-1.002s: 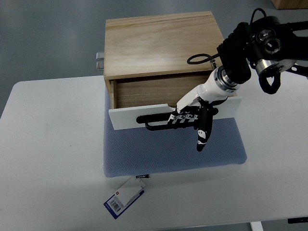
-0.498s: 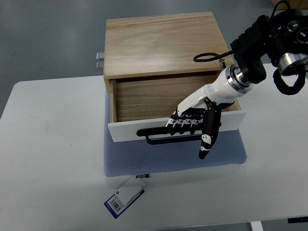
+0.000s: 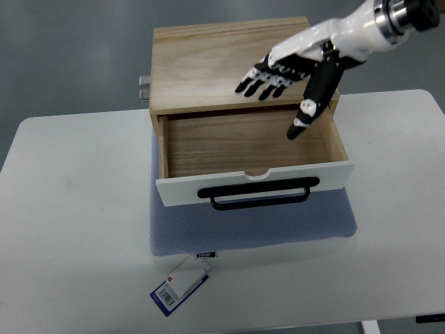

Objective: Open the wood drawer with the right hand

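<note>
A light wooden box [image 3: 233, 62] stands at the back of the white table on a blue mat [image 3: 250, 226]. Its drawer [image 3: 247, 142] is pulled out toward me and its wooden inside is bare. The drawer has a white front [image 3: 327, 177] with a black bar handle [image 3: 259, 196]. My right hand [image 3: 281, 87] hovers in the air above the box top and the back of the drawer, fingers spread, holding nothing. It is well clear of the handle. The left arm is out of view.
A blue and white tag [image 3: 179, 286] lies on the table in front of the mat's left corner. A small metal fitting [image 3: 144, 87] sticks out at the box's back left. White table surface [image 3: 76, 209] lies on both sides.
The right hand let go of the drawer handle and rose up and back, from the drawer front to above the box. The drawer slid a little further out and stays open.
</note>
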